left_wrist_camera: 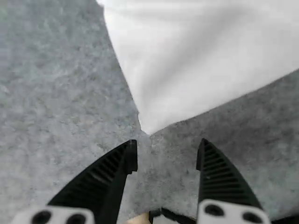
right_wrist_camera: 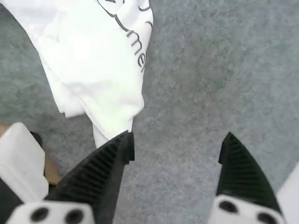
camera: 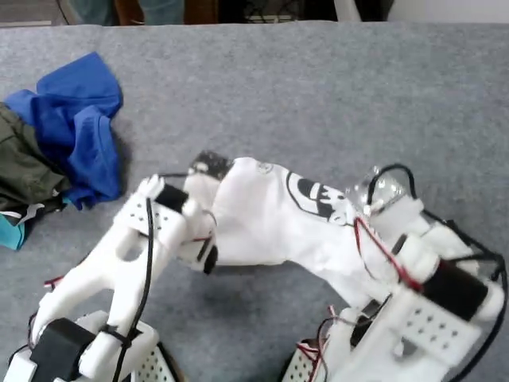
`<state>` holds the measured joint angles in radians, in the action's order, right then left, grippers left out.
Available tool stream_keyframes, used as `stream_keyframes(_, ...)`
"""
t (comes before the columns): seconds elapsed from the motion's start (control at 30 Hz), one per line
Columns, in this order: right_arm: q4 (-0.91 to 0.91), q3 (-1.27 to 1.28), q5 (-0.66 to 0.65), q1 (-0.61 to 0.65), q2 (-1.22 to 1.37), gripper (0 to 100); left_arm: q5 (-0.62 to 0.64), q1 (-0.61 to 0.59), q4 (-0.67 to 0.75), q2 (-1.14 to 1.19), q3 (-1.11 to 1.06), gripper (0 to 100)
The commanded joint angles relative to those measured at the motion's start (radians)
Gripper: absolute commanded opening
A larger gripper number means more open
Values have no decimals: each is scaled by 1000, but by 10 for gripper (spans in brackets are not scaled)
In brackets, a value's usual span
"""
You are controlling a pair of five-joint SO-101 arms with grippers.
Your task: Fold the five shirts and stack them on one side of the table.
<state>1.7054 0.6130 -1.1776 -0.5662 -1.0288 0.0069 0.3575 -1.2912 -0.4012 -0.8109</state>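
Grey felt tabletop [camera: 318, 87]; wooden furniture [camera: 203, 9] beyond far edge; white panel [camera: 445, 8] right

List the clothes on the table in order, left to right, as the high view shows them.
First the dark green shirt at the left edge, then the blue shirt bunched beside it, then the white shirt lying out in the middle.

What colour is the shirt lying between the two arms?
White with a dark print; the shirt shows best in the high view.
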Motion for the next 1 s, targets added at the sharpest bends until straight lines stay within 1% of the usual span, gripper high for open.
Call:
stream_keyframes(0.0,-26,-88,110,114,107,303,-3,2,278,-12,-159,224)
stream_keyframes(0.03,-35,-107,147,160,140,303,0,10,334,0,-188,223)
stream_keyframes(0.1,-87,-125,227,244,205,303,17,21,353,21,-189,211)
stream_keyframes(0.17,-193,-113,315,324,268,303,48,10,350,38,-162,131)
stream_keyframes(0.23,-316,-79,393,391,329,303,55,-22,348,40,-137,14)
stream_keyframes(0.3,-425,-35,437,454,390,303,55,-73,319,37,-108,50)
stream_keyframes(0.33,-468,-15,453,486,423,303,54,-102,298,37,-82,29)
stream_keyframes(0.4,-554,22,473,539,493,303,51,-168,238,37,-24,32)
stream_keyframes(0.5,-637,45,506,566,621,303,41,-278,160,37,94,28)
stream_keyframes(0.6,-649,42,554,563,742,303,-12,-378,83,37,246,28)
stream_keyframes(0.67,-643,38,563,565,803,296,-20,-432,37,37,366,28)
stream_keyframes(0.73,-615,24,563,569,843,226,-17,-472,9,38,484,28)
stream_keyframes(0.83,-529,-4,562,589,852,33,-15,-498,-3,48,631,28)
stream_keyframes(0.87,-488,-16,562,595,852,8,-15,-498,-2,49,670,28)
stream_keyframes(0.9,-436,-27,559,600,852,28,-14,-495,3,49,702,28)
stream_keyframes(0.97,-344,-54,552,629,851,11,-14,-473,11,58,757,28)
